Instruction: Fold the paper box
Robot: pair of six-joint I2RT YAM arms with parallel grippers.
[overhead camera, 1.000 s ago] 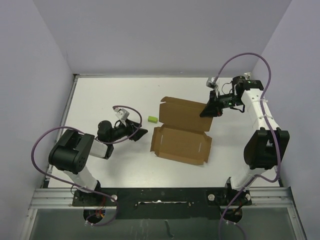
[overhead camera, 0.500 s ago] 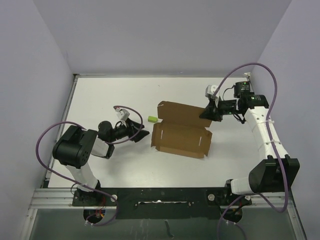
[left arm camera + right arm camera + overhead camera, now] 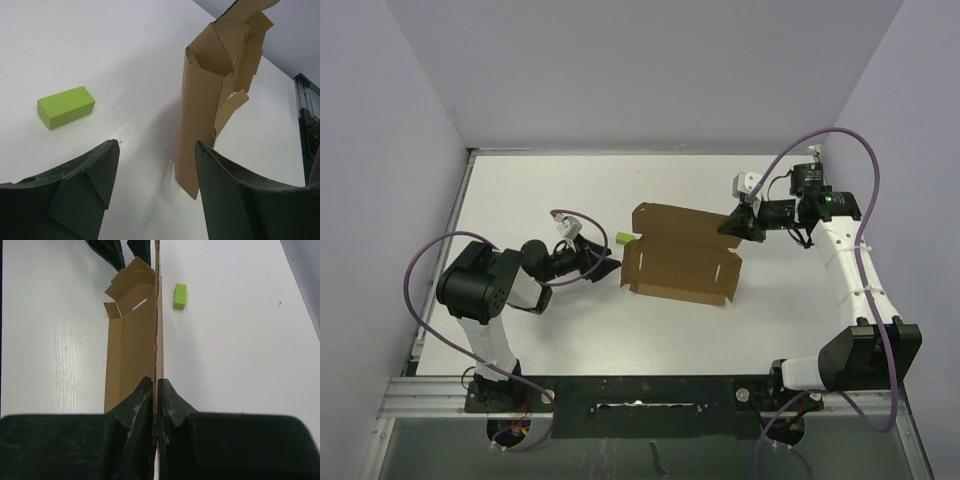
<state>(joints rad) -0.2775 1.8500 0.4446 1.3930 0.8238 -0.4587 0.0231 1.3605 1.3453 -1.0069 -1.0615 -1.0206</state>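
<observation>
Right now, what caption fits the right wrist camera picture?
Right gripper pinches the cardboard box by its upright panel, a green block on the table beyond.

Top cam: white table (image 3: 570,190) fills the mid of the view, matte, evenly lit, shadows soft & short. Lavender walls box it in on 3 sides: back wall (image 3: 650,70) at 12 o'clock, side wall (image 3: 380,150) at 9, second side wall (image 3: 920,90) at 3. Thin metal trim (image 3: 454,215) runs along the table's 9 o'clock edge. Down at 6, an aluminium rail (image 3: 430,405) w/ a black bar (image 3: 650,385) beside it. Below that is a grey-green surface (image 3: 650,450); can't tell if floor or panel. Wrist cams: same white top, faint streaky sheen, lavender wall showing at approx 1–2 o'clock in both.
</observation>
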